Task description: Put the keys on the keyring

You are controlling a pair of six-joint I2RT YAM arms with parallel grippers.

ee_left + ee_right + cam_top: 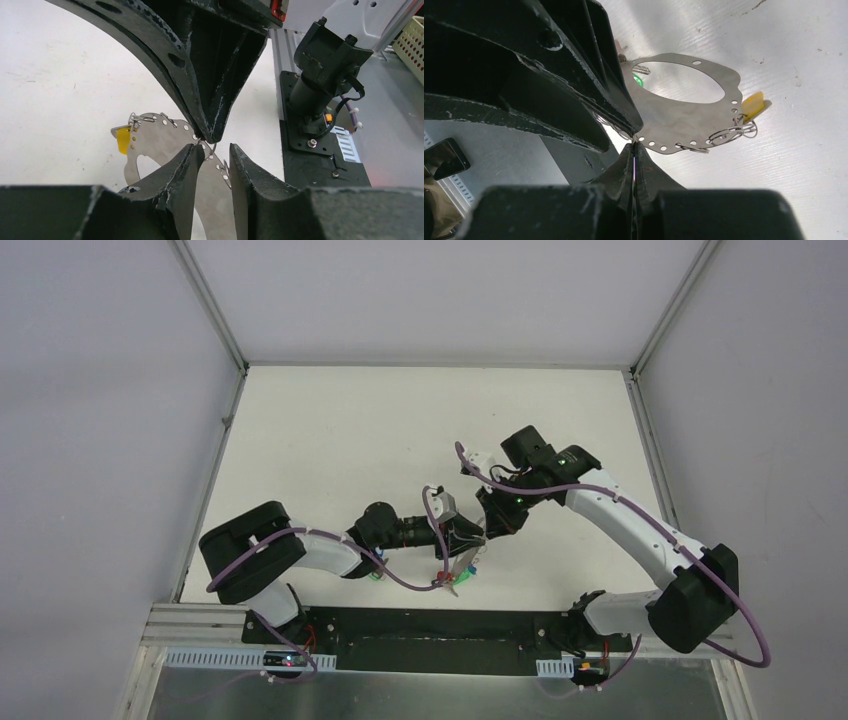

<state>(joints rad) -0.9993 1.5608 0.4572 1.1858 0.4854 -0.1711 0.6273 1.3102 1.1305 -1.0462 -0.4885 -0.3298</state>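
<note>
The keyring [160,135] is a flat grey metal plate ring with small holes along its rim; it also shows in the right wrist view [684,122] and the top view [468,565]. A yellow tag [123,139] and small wire rings [729,134] hang from it, and a green tag [638,80] shows through its opening. A small blue tag is in view from the top. My right gripper [636,145] is shut on the keyring's rim, next to a small wire ring [214,150]. My left gripper [216,147] is open, its fingers either side of the plate's band, tip to tip with the right gripper [207,136].
The two grippers meet low over the white table [350,440] near its front edge. A black base plate [430,640] and the right arm's base [320,100] lie in front, to the right. A cream basket [412,40] stands off the table. A red tag [440,583] hangs below the grippers.
</note>
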